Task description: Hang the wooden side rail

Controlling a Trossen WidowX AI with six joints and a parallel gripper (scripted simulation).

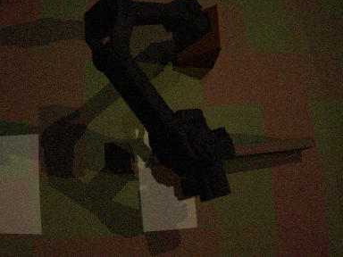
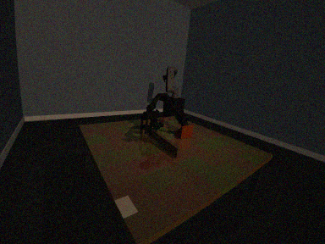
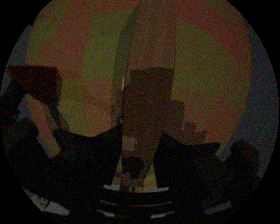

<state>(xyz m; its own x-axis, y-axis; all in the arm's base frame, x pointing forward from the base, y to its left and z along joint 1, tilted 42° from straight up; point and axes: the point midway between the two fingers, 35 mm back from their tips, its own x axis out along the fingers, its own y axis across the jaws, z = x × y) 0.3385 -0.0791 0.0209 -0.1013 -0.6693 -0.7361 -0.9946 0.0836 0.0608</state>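
Note:
The scene is very dark. The wooden side rail (image 1: 272, 145) (image 2: 165, 144) (image 3: 145, 41) lies roughly level, and its far end points right in the overhead view. My gripper (image 1: 192, 165) (image 3: 133, 168) is shut on the rail near its left end, with the dark arm (image 1: 134, 89) reaching down from the base at the top left. A small pale piece (image 1: 144, 136) by the rail's left end may be the headboard post. The arm hides the hooks, the slot and the pins. In the wrist view the near part of the rail lies in shadow just in front of the fingers.
An orange-brown block (image 1: 203, 45) (image 2: 186, 131) stands near the arm's base. Pale rectangular patches (image 1: 20, 183) (image 1: 171, 207) (image 2: 126, 206) lie on the patterned mat (image 1: 277, 71). A tall pale upright (image 2: 170, 78) stands behind the robot.

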